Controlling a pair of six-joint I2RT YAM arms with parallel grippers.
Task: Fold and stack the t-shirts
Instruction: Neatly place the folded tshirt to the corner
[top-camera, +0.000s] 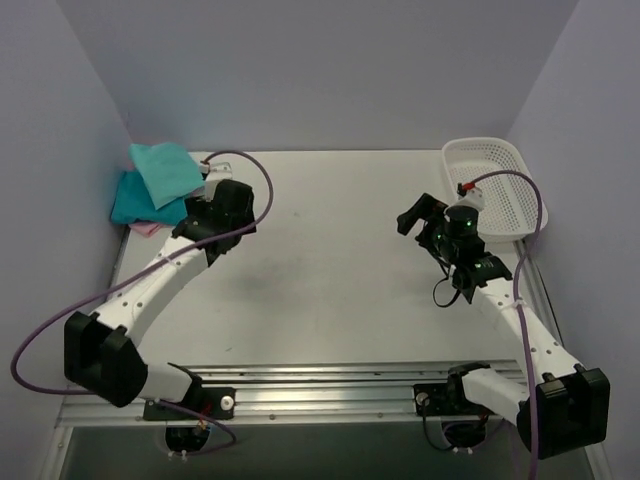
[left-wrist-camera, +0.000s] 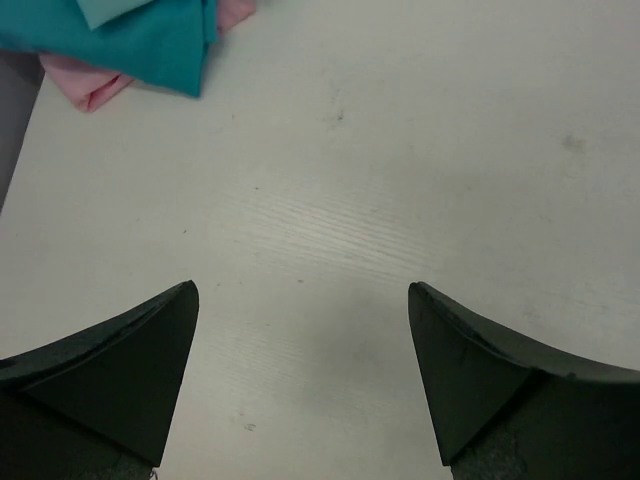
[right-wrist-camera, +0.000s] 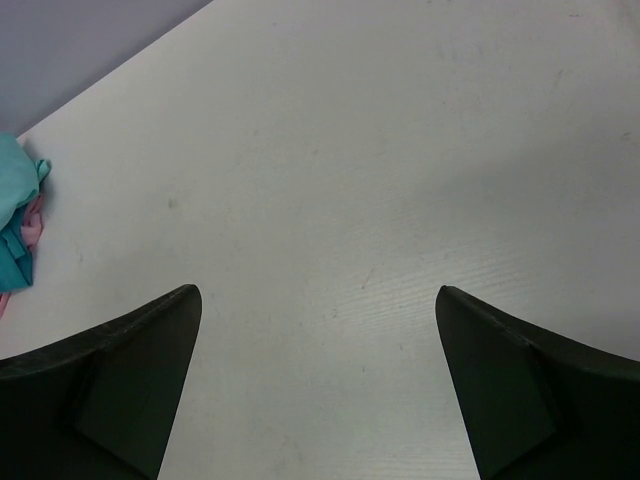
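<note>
- The three t-shirts are lying folded in one stack at the far left corner of the surface (top-camera: 340, 270), close to the left wall.
- The light teal-green shirt (top-camera: 165, 170) is sitting on top, turned at an angle to the ones beneath.
- The darker teal-blue shirt (top-camera: 135, 200) is lying under it and is sticking out toward the left wall.
- The pink shirt (top-camera: 145, 228) is lying at the bottom, with only a thin edge peeking out on the near side.
- The left arm (top-camera: 150, 285) is reaching diagonally toward the stack, and the left jaws are hanging just beside it on its right.
- In the left wrist view, the left jaws are standing wide apart and released, with only bare surface between them. The teal-blue and pink folds are showing at the upper left corner.
- The right arm (top-camera: 525, 335) is bending up over the right half of the surface, well apart from the stack.
- The right jaws are also spread and released, gripping nothing, and are pointing leftward across the surface. The right wrist view is catching the stack small at its left edge.
- A white mesh basket (top-camera: 495, 185) is sitting at the far right corner, just behind the right arm's wrist.
</note>
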